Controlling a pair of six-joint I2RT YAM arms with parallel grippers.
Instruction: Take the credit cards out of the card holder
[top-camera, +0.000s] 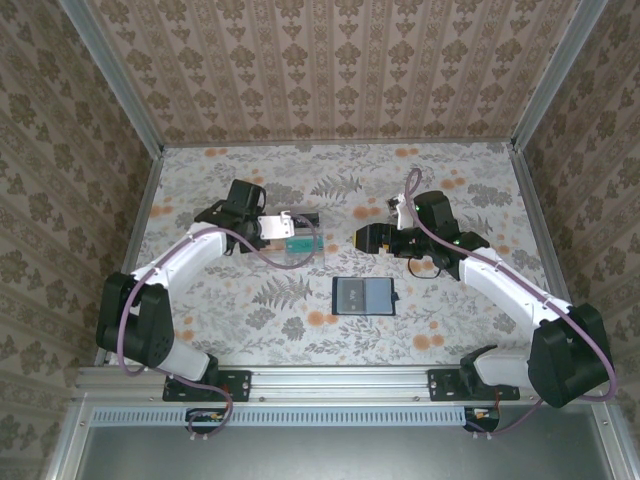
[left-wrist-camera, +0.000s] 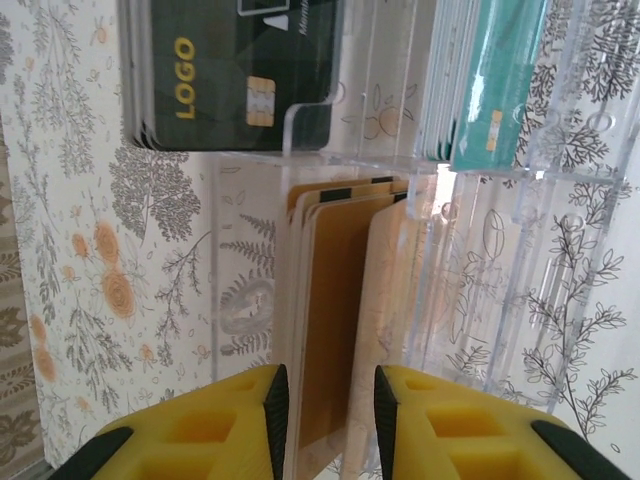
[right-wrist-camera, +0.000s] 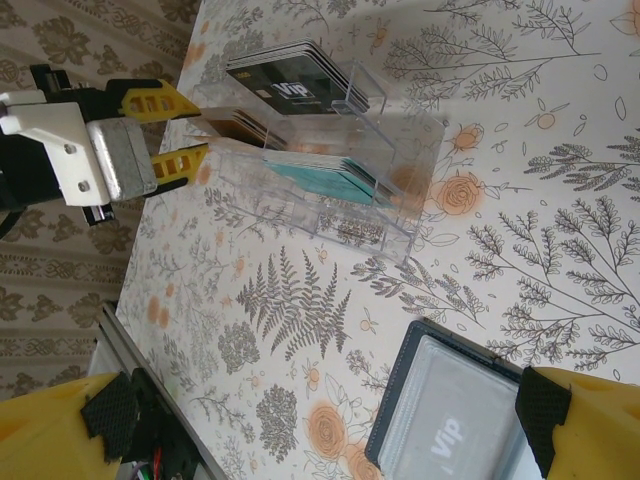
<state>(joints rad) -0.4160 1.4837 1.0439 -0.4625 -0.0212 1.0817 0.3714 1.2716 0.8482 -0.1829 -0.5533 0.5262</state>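
The card holder (top-camera: 364, 297), a dark navy wallet, lies open and flat on the table in front of the arms. Its greyish sleeve (right-wrist-camera: 455, 415) shows a card marked VIP inside. My right gripper (right-wrist-camera: 328, 415) hovers above and beyond the wallet, open wide with nothing between its fingers. My left gripper (left-wrist-camera: 330, 400) is at the left end of a clear plastic box (top-camera: 300, 240). Its jaws stand a little apart on either side of an upright orange credit card (left-wrist-camera: 340, 300) in the box's slot. A gap shows beside the left pad (left-wrist-camera: 277, 410).
The clear box also holds a stack of black cards (left-wrist-camera: 230, 80) and a stack of teal cards (left-wrist-camera: 500, 80) in other compartments. Patterned walls and metal posts enclose the floral table (top-camera: 250, 320). The right gripper (top-camera: 372, 238) hangs just right of the box.
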